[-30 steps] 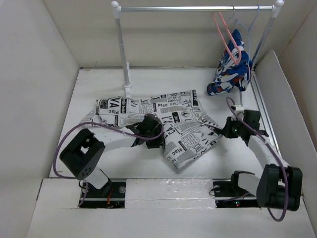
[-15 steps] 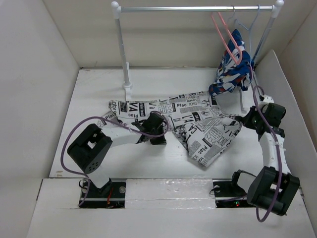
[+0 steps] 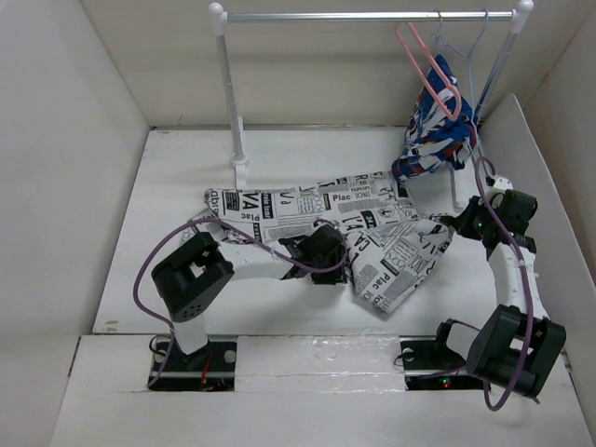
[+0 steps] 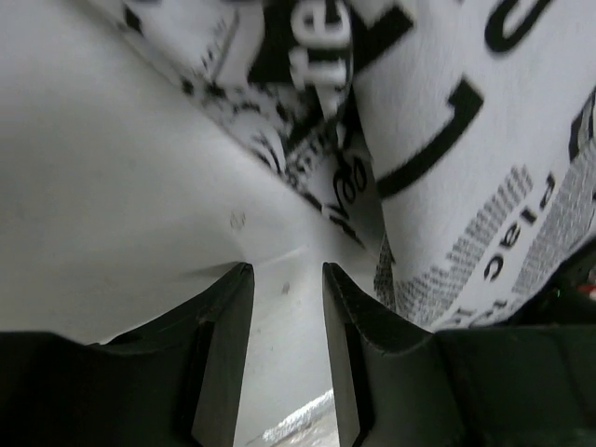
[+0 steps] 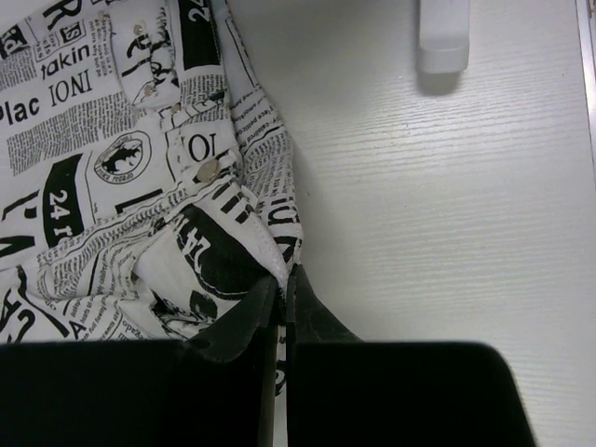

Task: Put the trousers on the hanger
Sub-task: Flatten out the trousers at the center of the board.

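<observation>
The newspaper-print trousers (image 3: pixel 326 214) lie spread across the middle of the table, one part folded toward the front right. My right gripper (image 3: pixel 456 226) is shut on the trousers' right edge (image 5: pixel 233 251), its jaws pinching a fold of the cloth. My left gripper (image 3: pixel 337 263) is open and empty, low over the table at the trousers' near edge (image 4: pixel 447 168). The pink hanger (image 3: pixel 426 70) hangs on the rail at the back right, next to a pale blue hanger (image 3: pixel 470 47).
A white rail stand (image 3: pixel 228 93) spans the back. A blue, white and red garment (image 3: pixel 433 135) hangs on the pale blue hanger. White walls enclose the table on the left, back and right. The stand's right foot (image 5: pixel 440 37) is near my right gripper.
My left gripper has slid rightward along the trousers' near edge. My right gripper pulled the trousers' edge to the right earlier and has barely moved in the last half second.
</observation>
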